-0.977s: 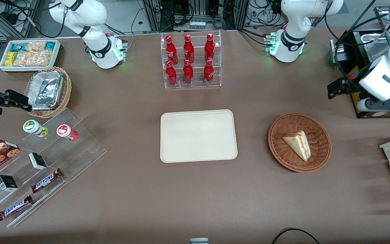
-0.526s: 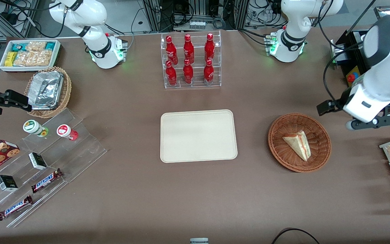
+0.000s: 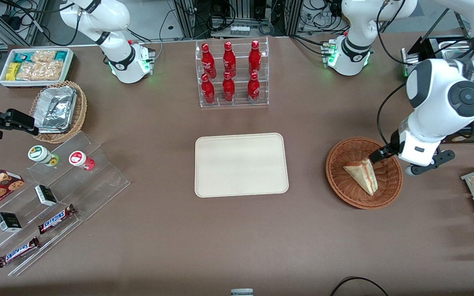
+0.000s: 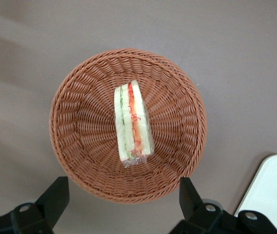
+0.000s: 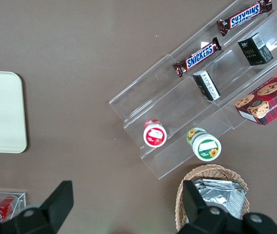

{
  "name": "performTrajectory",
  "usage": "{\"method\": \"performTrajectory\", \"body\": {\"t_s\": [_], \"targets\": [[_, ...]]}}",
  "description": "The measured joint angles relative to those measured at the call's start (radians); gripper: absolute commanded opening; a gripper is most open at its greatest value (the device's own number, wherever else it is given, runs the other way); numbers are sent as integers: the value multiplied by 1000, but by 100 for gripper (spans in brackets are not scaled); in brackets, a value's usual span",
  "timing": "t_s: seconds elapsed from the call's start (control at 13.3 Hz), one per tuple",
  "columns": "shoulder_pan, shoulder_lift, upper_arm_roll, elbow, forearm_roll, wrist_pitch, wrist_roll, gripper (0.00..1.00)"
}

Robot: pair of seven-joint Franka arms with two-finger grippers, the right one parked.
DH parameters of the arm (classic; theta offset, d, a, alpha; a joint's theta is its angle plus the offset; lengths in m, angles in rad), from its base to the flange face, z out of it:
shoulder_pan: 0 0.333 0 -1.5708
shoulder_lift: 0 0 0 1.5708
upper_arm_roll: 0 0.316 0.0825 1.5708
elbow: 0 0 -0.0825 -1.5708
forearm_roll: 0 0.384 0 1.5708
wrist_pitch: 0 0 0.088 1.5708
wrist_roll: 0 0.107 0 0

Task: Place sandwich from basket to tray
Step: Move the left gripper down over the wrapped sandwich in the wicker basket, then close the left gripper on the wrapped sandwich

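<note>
**Gripper spread above the basket, sandwich untouched**

We see the gripper hanging over the basket, its two dark fingers spread wide apart and holding nothing. In the wrist view the fingers show at the bottom edge of the frame, one to each side, clear of the wicker. In the front view, at the middle right of the frame, the white arm bends down over the basket's edge on the working arm's end of the table, and a dark fingertip shows just above the sandwich.

The sandwich lies inside the basket, near its middle, with its cut face turned up. We can make out the clear wrap around it in the wrist view, with red and green filling along the cut edge. Nothing grips it.

The tray sits flat at the centre of the front frame, well apart from the basket, toward the parked arm's end from it. One pale corner of it also shows in the wrist view.

Farther from the front camera than the tray, at the upper middle of the frame, stands a clear rack of red bottles. At the left of the front frame we see a lighter basket of foil containers, a white bin of snack packets, and a clear stepped stand with chocolate bars.
</note>
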Motion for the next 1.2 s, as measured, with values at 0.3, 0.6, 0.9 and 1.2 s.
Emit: {"method": "performTrajectory", "body": {"t_s": [0.3,0.6,0.9,1.2], "targets": [[0,27,0,-49,0,74,-46,100],[0,38,1,-160,0,221,-51,100],[0,69,1,-192,0,294,-53,100],[0,122,2,-193,0,355,-53,100]]}}
